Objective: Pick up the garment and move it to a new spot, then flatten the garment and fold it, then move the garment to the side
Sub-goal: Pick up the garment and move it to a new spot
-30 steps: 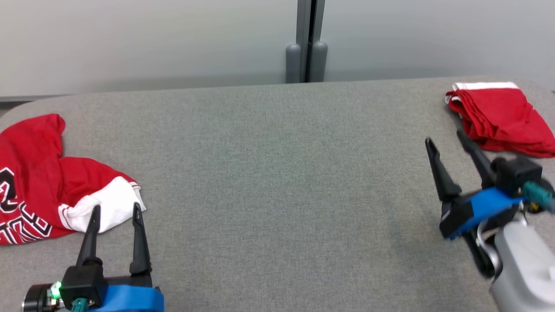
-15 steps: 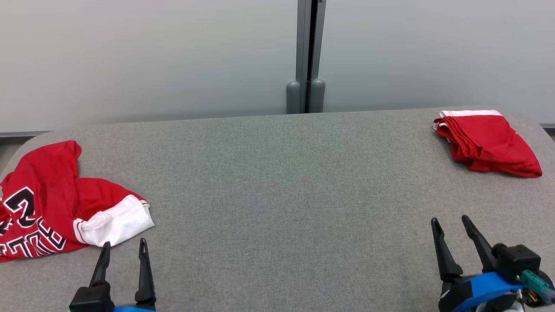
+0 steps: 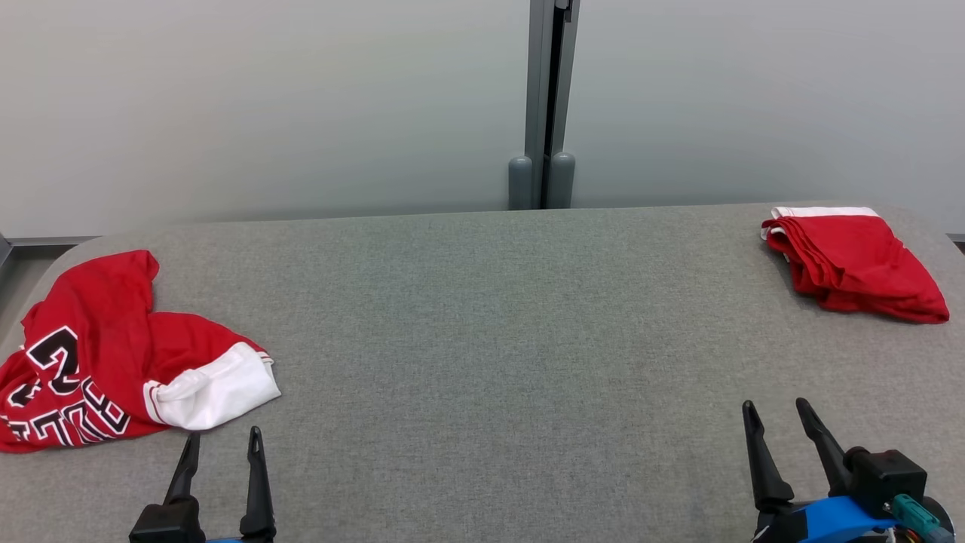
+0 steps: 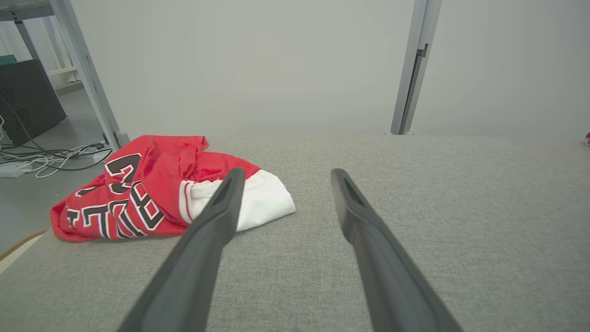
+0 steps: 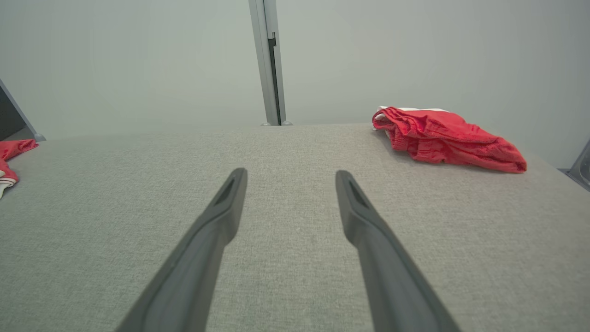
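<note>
A crumpled red garment (image 3: 98,354) with black-and-white lettering and a white band lies at the left edge of the grey padded table (image 3: 482,339). In the left wrist view the garment (image 4: 152,184) sits just ahead and left of my left gripper (image 4: 286,171). My left gripper (image 3: 224,434) hovers open just short of the white band, touching nothing. A second red garment (image 3: 852,260), folded, rests at the far right corner. Well in front of it, my right gripper (image 3: 773,403) is open and empty. The right wrist view shows the right gripper (image 5: 290,171), the folded garment (image 5: 442,136) and a bit of the crumpled garment (image 5: 11,150).
A pale wall with a grey vertical post (image 3: 549,105) stands right behind the table. Past the table's left edge the floor holds cables (image 4: 46,159), a metal frame leg (image 4: 87,74) and a dark box (image 4: 27,99). The table corners are rounded.
The head camera has tilted, shifting the whole picture down. Beyond that, my right gripper drew back from beside the folded garment toward me, and my left gripper pulled back off the white band.
</note>
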Controlling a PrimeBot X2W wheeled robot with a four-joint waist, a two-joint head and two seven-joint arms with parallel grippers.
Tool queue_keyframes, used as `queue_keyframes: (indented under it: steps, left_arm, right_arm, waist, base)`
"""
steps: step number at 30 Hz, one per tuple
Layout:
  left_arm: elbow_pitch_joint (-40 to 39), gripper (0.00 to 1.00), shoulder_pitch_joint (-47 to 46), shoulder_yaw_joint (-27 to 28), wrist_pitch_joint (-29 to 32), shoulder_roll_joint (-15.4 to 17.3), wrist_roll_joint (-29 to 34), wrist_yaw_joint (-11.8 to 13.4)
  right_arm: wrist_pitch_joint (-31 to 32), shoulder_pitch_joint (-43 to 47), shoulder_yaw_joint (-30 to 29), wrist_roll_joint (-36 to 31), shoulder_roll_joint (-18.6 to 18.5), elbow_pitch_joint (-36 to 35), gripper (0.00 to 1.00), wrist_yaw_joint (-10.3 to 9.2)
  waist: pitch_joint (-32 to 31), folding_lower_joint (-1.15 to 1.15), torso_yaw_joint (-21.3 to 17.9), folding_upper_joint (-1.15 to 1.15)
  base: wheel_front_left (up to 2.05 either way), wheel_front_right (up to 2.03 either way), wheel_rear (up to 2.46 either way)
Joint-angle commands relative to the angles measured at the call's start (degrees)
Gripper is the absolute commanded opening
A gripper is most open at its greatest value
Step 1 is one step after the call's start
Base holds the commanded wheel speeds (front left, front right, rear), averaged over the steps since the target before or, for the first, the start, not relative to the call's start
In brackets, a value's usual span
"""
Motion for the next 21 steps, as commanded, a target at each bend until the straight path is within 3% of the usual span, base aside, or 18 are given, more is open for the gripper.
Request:
queue_keyframes:
  steps: [1, 11, 21]
  left_arm:
    - [0.14, 1.0, -0.81, 0.33, -0.17, -0.18, 0.26, -0.23]
    - [-0.2, 1.0, -1.26, 0.45, -0.17, 0.13, 0.41, -1.94]
    - [0.26, 1.0, -1.37, 0.94, -0.17, 0.05, 0.81, -1.81]
  right_arm:
    - [-0.2, 0.94, -0.19, -0.67, 0.45, 0.25, 1.0, 0.01]
    - [-0.2, 1.31, -0.95, -1.85, 1.5, 0.54, 1.0, 0.01]
    - [-0.2, 1.39, -1.2, -1.61, 1.74, 0.89, 1.0, 0.01]
  waist:
    - [-0.11, 0.0, 0.11, 0.0]
    - [-0.54, 0.0, 0.91, 0.0]
    - [-0.51, 0.0, 1.77, 0.0]
  base:
    - [0.0, 0.0, 0.0]
    - [0.0, 0.0, 0.0]
    - [0.0, 0.0, 0.0]
